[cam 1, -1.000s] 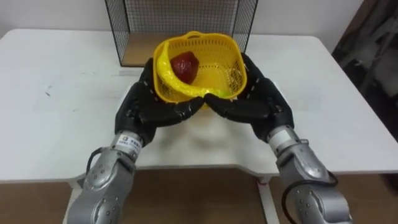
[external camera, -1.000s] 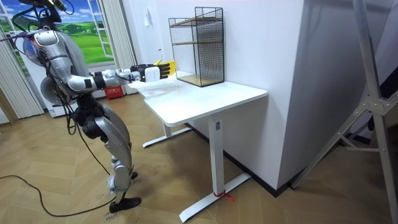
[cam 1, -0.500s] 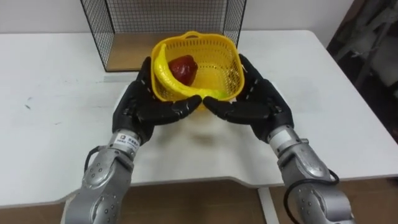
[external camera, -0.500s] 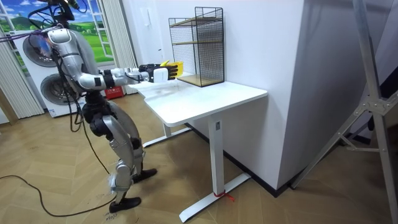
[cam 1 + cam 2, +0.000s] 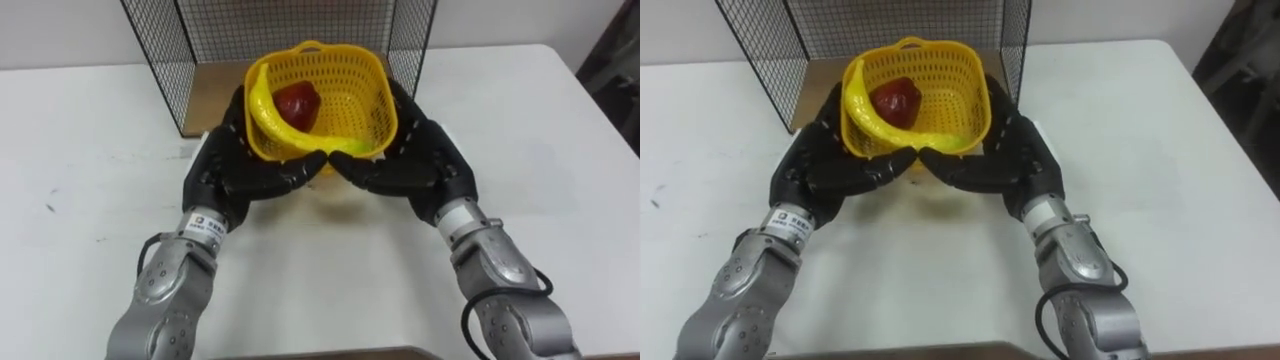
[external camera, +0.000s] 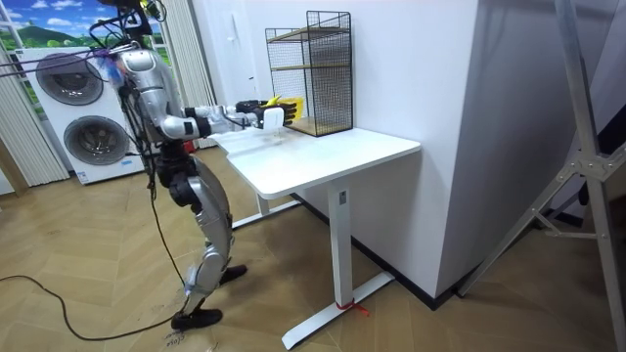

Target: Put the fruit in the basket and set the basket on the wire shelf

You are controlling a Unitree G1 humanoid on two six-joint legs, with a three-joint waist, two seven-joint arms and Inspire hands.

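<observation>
A yellow plastic basket (image 5: 335, 95) (image 5: 930, 80) rests tilted on both my black hands, held above the white table (image 5: 90, 180) just in front of the black wire shelf (image 5: 290, 25). Inside it lie a dark red fruit (image 5: 297, 104) and a yellow banana (image 5: 262, 110) curved along the left rim. My left hand (image 5: 235, 165) cups the basket from the lower left, and my right hand (image 5: 415, 165) from the lower right, fingers spread and nearly straight under its base. In the room view I stand at the table's long front side, arms stretched toward the wire shelf (image 6: 313, 73).
The shelf's wooden floor board (image 5: 215, 90) lies directly behind the basket, between mesh side walls. The table spreads wide to either side. In the room view washing machines (image 6: 73, 117) stand behind me and a white wall rises beyond the table.
I have stepped closer to the table, and the basket on my hands has advanced toward the shelf opening. The hands' hold under the basket is unchanged.
</observation>
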